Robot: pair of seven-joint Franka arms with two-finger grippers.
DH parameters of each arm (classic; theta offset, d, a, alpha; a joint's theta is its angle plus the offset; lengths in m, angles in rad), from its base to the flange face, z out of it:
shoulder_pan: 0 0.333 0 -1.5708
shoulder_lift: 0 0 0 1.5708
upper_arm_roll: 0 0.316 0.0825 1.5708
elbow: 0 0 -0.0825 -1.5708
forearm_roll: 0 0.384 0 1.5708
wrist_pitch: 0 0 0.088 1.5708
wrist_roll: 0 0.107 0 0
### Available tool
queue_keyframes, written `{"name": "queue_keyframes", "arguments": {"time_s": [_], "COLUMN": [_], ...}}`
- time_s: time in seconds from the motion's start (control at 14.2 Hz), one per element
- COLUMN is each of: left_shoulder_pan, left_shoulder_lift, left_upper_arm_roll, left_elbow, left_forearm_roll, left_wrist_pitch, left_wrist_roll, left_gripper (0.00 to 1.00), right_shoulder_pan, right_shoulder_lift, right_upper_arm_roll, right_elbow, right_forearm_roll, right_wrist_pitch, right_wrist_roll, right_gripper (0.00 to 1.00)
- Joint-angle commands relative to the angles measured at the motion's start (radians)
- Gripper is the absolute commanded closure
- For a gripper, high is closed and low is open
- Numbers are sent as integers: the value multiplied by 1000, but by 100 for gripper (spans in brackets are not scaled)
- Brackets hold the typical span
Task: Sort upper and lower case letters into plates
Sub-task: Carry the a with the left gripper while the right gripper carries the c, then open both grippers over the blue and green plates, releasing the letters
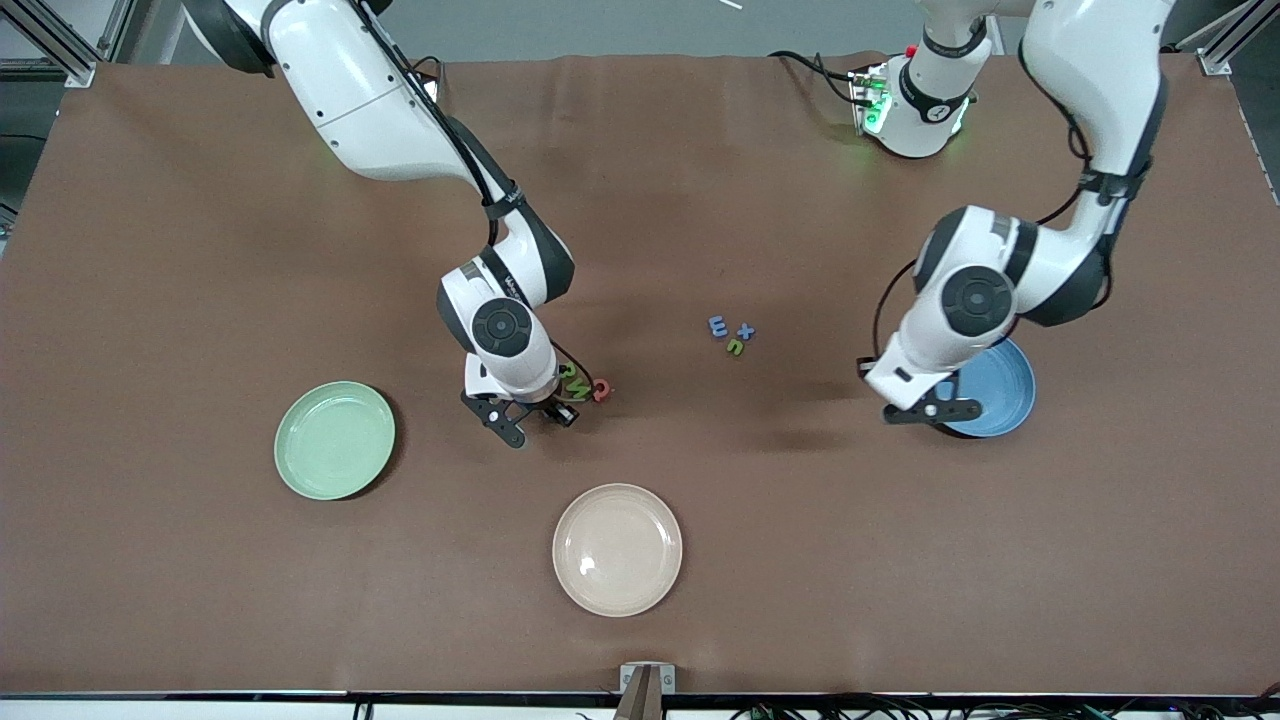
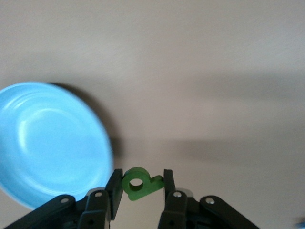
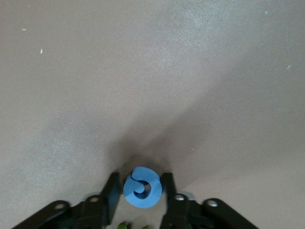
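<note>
Front view: the right gripper (image 1: 540, 412) is low over a small letter cluster (green (image 1: 573, 378) and pinkish red (image 1: 601, 390) pieces) beside the mint green plate (image 1: 335, 440). Its wrist cam shows the fingers closing on a blue letter (image 3: 142, 187). The left gripper (image 1: 932, 410) hangs over the blue plate (image 1: 1000, 395) rim, fingers pinching a green letter (image 2: 139, 183). Three more letters (image 1: 731, 335) lie mid-table btwn the arms. The beige plate (image 1: 617, 549) sits nearest the camera.
</note>
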Motion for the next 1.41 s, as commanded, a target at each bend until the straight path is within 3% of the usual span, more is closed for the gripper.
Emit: {"name": "queue_keyframes", "arguments": {"time_s": [0.0, 0.07, 0.21, 0.56, 0.99, 1.2, 1.34], "left_shoulder_pan": [87, 113, 178, 270, 313, 319, 319], "left_shoulder_lift": [-79, -87, -89, -58, -15, 8, 9], "left_upper_arm_roll": [-11, -11, -13, -11, -11, -10, -11], "left_elbow": [-119, -142, -194, -286, -320, -328, -328], "left_forearm_roll": [18, 25, 86, 179, 226, 228, 228], "left_wrist_pitch": [38, 56, 122, 275, 363, 410, 411], "left_wrist_roll": [114, 160, 208, 275, 280, 282, 282], "left_gripper": [94, 94, 94, 94, 92, 90, 88], "right_shoulder_pan": [8, 5, -12, -218, -463, -545, -564], "right_shoulder_lift": [-16, -19, -39, -167, -200, -213, -225], "right_upper_arm_roll": [-5, -5, -12, -7, 2, 10, 10], "right_elbow": [-35, -35, -34, -35, -72, -135, -192], "right_forearm_roll": [-9, -9, -9, 2, 10, 150, 169], "right_wrist_pitch": [-20, -20, -23, -182, -190, -184, -160], "right_wrist_roll": [1, -4, -37, -394, -821, -996, -1036], "right_gripper": [89, 96, 99, 100, 100, 99, 99]}}
